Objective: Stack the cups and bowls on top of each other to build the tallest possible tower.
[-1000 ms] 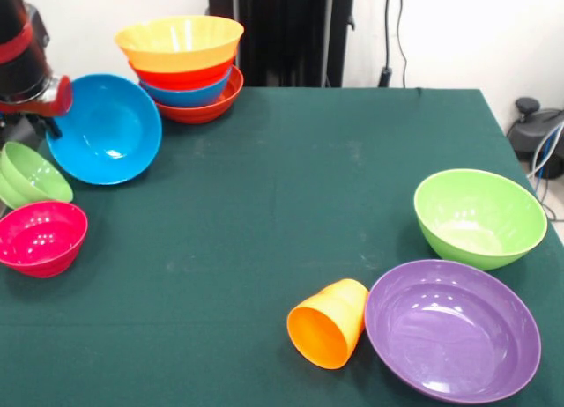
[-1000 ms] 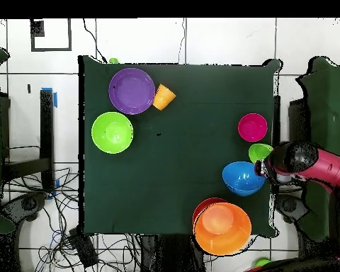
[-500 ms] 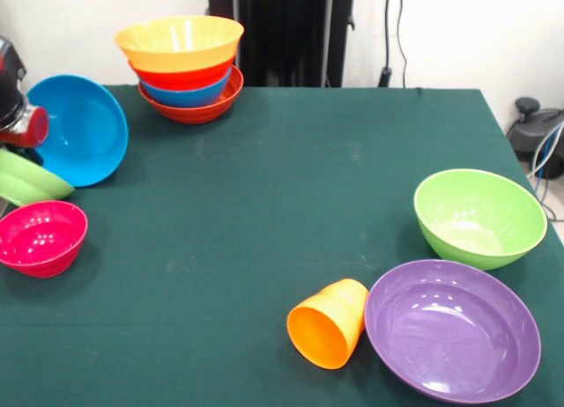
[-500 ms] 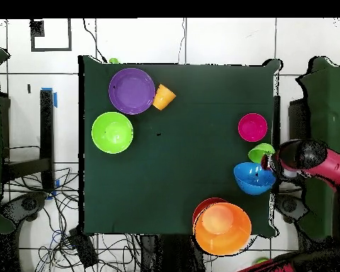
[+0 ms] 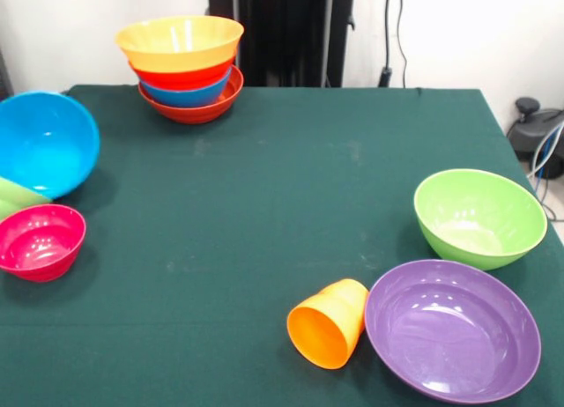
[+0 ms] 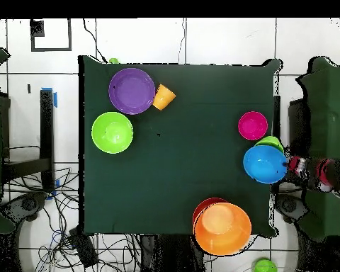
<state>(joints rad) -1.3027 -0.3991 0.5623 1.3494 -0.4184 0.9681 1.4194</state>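
Observation:
The tower (image 5: pixel 181 68) of nested bowls, red-orange, blue, red-orange and wide orange on top, stands at the far left; it also shows in the overhead view (image 6: pixel 222 228). My gripper (image 6: pixel 290 167) shows only in the overhead view, at the table's right edge, shut on the rim of a blue bowl (image 6: pixel 265 163). The blue bowl (image 5: pixel 40 143) hangs tilted over a small green bowl (image 5: pixel 13 198), which it mostly hides. A magenta bowl (image 5: pixel 40 240) sits just in front. The orange cup (image 5: pixel 328 323) lies on its side beside the purple bowl (image 5: pixel 452 328). A large green bowl (image 5: pixel 480 218) sits behind them.
The robot's black pedestal (image 5: pixel 282 33) stands behind the table's far edge. In the overhead view the red arm (image 6: pixel 327 175) reaches in from the right, off the table. Cables lie on the floor around the table.
The gripper has drawn back toward the table's edge with the blue bowl. The bowl now covers most of the small green bowl. The arm has left the front view.

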